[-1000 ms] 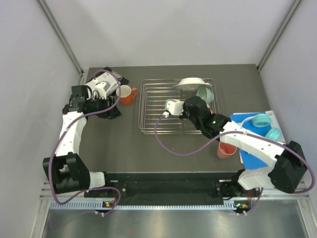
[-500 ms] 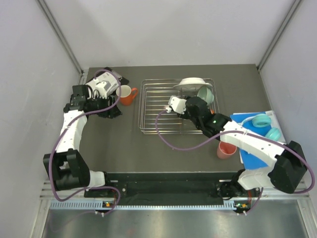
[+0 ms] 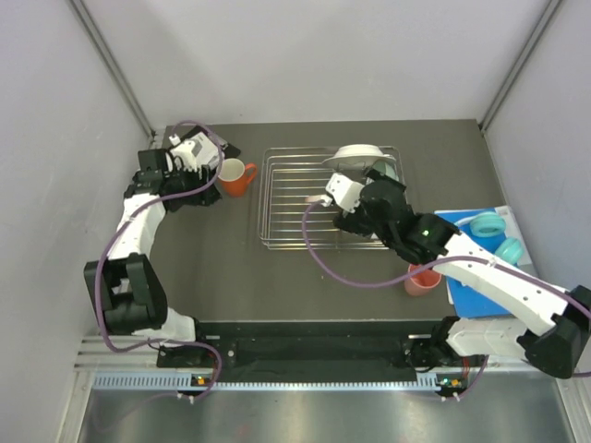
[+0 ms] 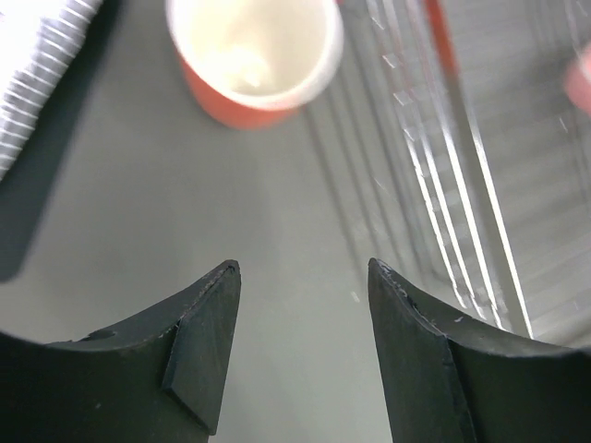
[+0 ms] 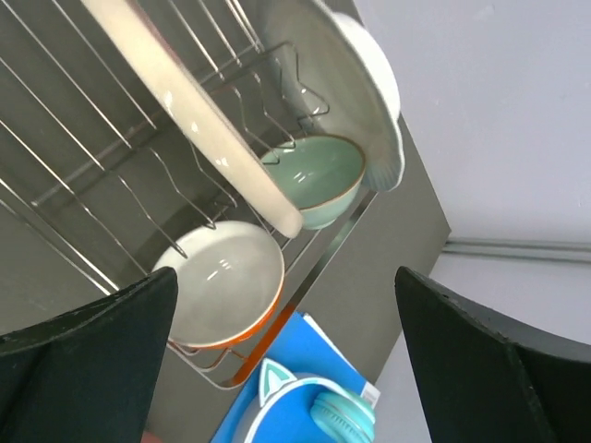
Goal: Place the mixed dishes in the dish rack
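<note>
While right tool (image 5: 286, 277), jaws wide, is hovering over pink-and-cream plate (image 5: 199, 120) in dish rack (image 3: 282, 208), left tool (image 4: 303, 268), jaws apart, is facing orange mug (image 4: 254, 55), upper left of frame, on surface (image 4: 138, 212) beside rack; advised: straddling mug wall squarely before clamping.

No lettering reads clearly; the booklet (image 4: 42, 46) print seems too blurred.

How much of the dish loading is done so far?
Done: white plate, cream plate and mint green bowl sit in the dish rack. In hand: nothing; the right gripper is open above the rack, the left gripper open facing the orange mug. Left: that mug and the salmon-pink cup, on the table.
</note>
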